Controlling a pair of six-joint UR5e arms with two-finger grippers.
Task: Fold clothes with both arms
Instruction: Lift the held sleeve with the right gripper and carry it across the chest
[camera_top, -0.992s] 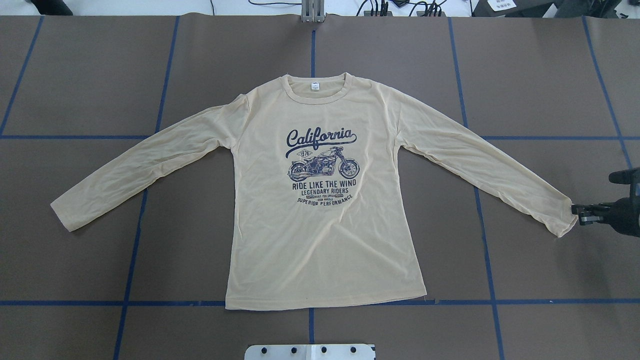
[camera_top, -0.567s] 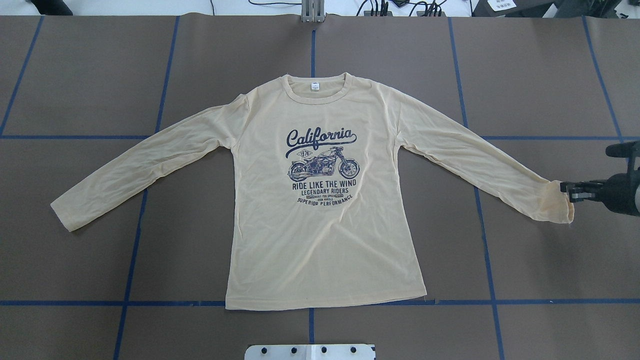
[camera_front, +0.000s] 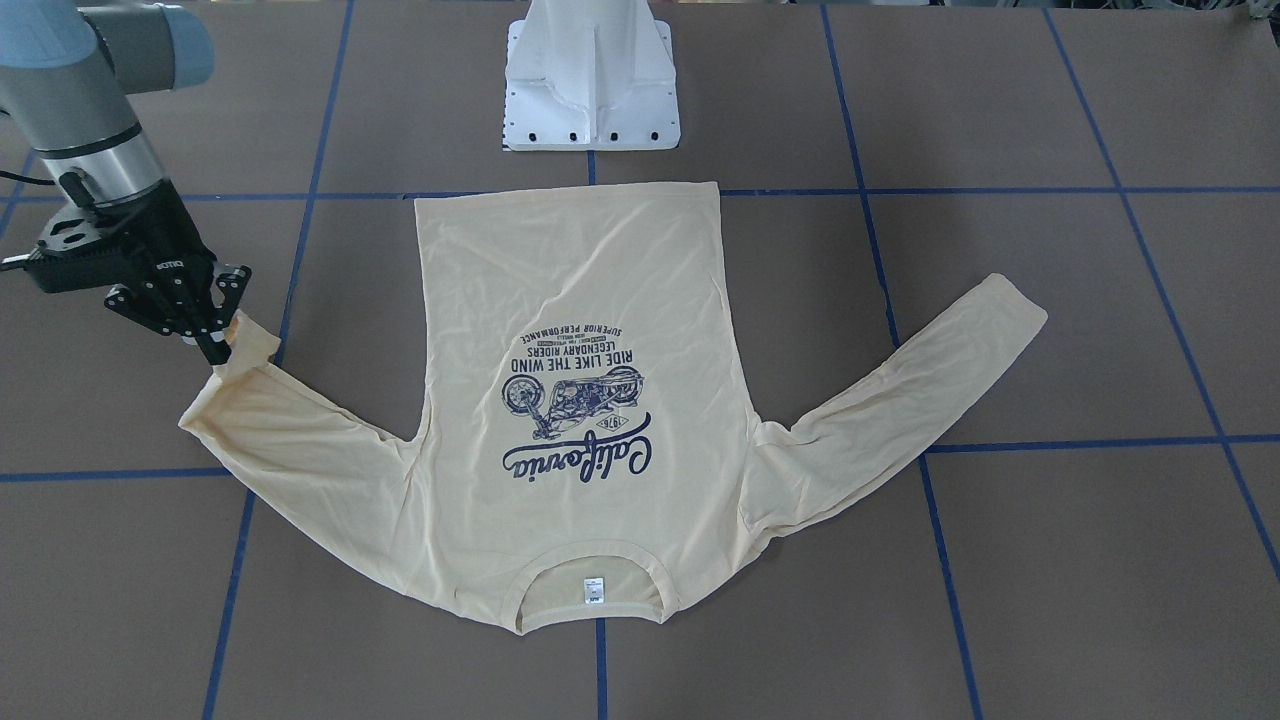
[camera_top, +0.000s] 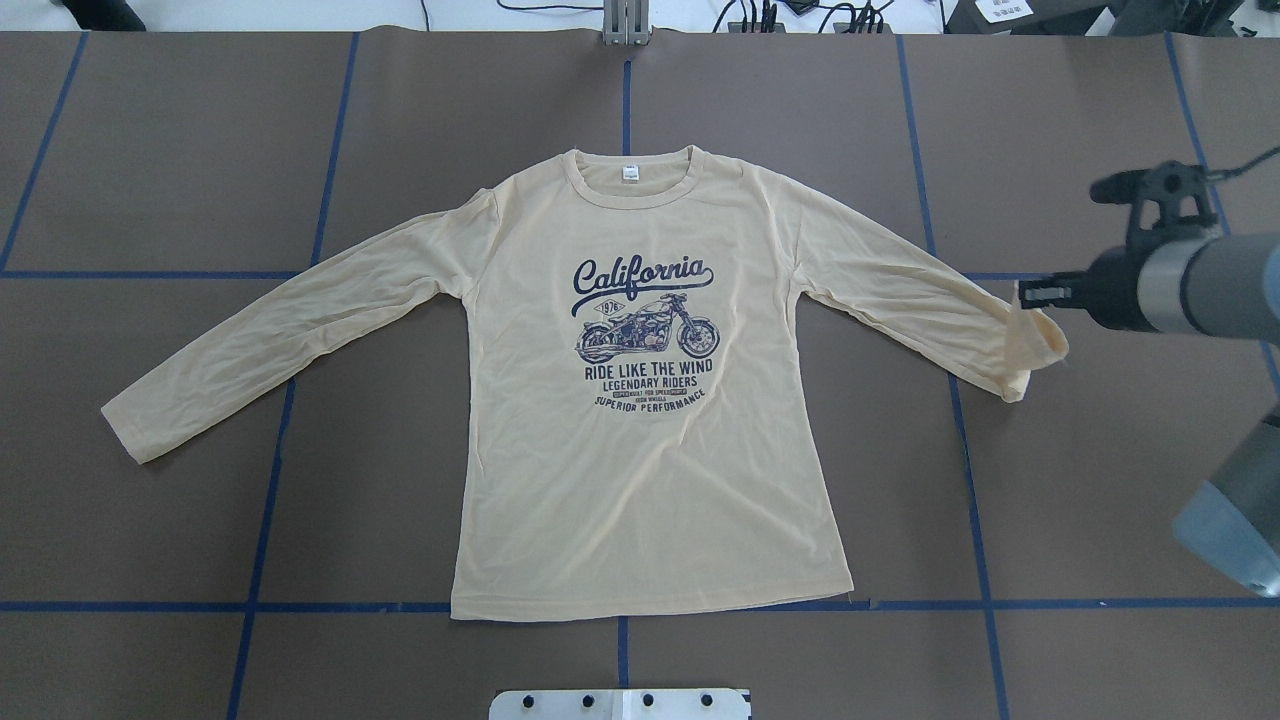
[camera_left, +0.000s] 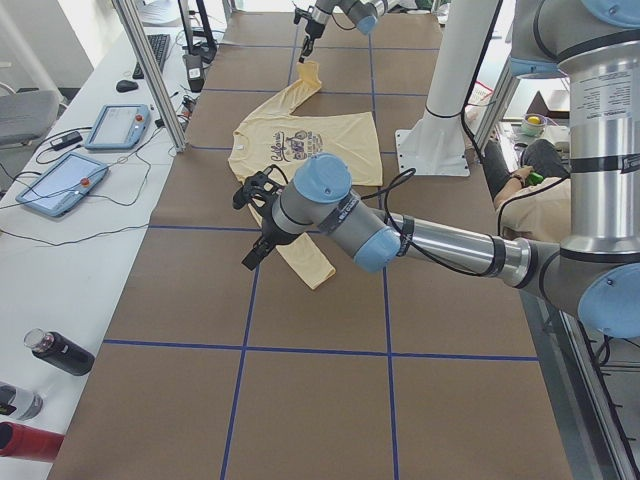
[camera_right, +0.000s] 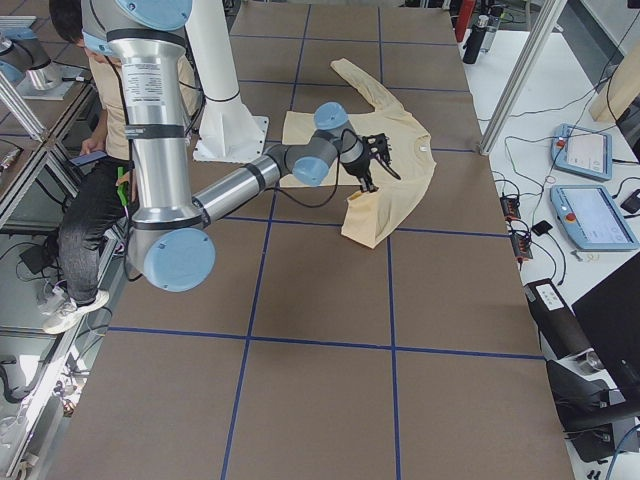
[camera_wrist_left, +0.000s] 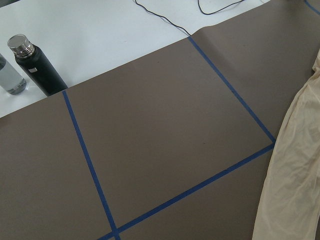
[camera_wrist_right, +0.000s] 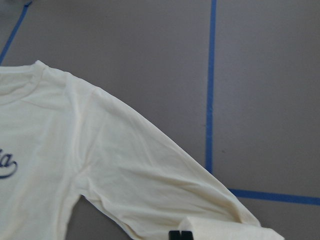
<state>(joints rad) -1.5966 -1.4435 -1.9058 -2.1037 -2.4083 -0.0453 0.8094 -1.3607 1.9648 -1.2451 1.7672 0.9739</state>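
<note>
Raised inward, T-shirt cuff (camera_top: 1035, 345) partly hides right gripper (camera_top: 1024, 293) fingertips

We see a broad table covered in brown sheeting (camera_top: 180, 150), ruled into large squares by blue tape lines (camera_top: 265, 500). Along the side opposite the robot runs a white bench (camera_left: 55, 275) carrying two blue-framed tablets (camera_left: 120, 127), loose black cables (camera_wrist_left: 165, 22), a dark bottle (camera_wrist_left: 37, 67) and a clear bottle (camera_wrist_left: 10, 75). An aluminium post (camera_left: 150, 70) rises at the bench's edge. Below the table's corner in the right-end view we make out what may be a grey floor (camera_right: 40, 350), though clutter obscures it. The light falls evenly and softly, with faint shadows.
</note>
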